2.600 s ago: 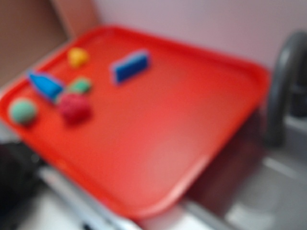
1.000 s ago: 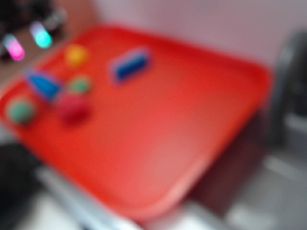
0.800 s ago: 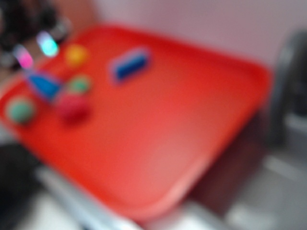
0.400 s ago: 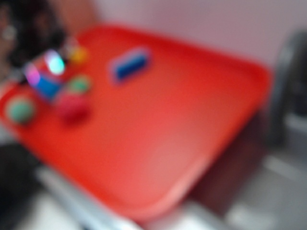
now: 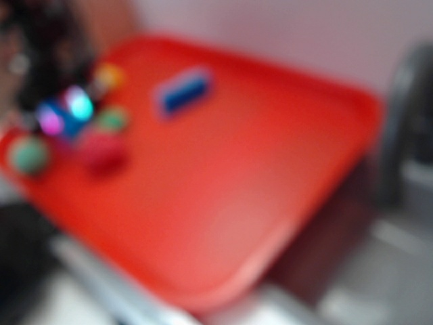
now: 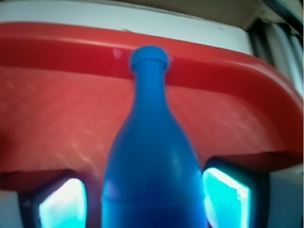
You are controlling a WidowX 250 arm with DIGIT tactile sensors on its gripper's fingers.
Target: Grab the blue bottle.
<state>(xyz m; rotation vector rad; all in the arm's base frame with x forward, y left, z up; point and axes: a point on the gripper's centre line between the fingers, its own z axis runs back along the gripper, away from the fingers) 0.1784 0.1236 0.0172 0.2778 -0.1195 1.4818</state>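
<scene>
Pincer (image 6: 145, 199) spread apart, one finger (image 6: 61, 204) either side of the blue bottle (image 6: 149, 156), not yet clamped. Bottle lies flat near the far-left rim of the red tray (image 6: 57, 109), neck toward the rim. Risk: rounded body may squirt out or roll on closing; green ball (image 5: 111, 120) just beside could get nudged.

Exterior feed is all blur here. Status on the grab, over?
Gripper open, jaws either side of the small sky-blue toy bottle. Bottle lying on red plastic tray, neck toward rim. Nothing between jaws and bottle.
</scene>
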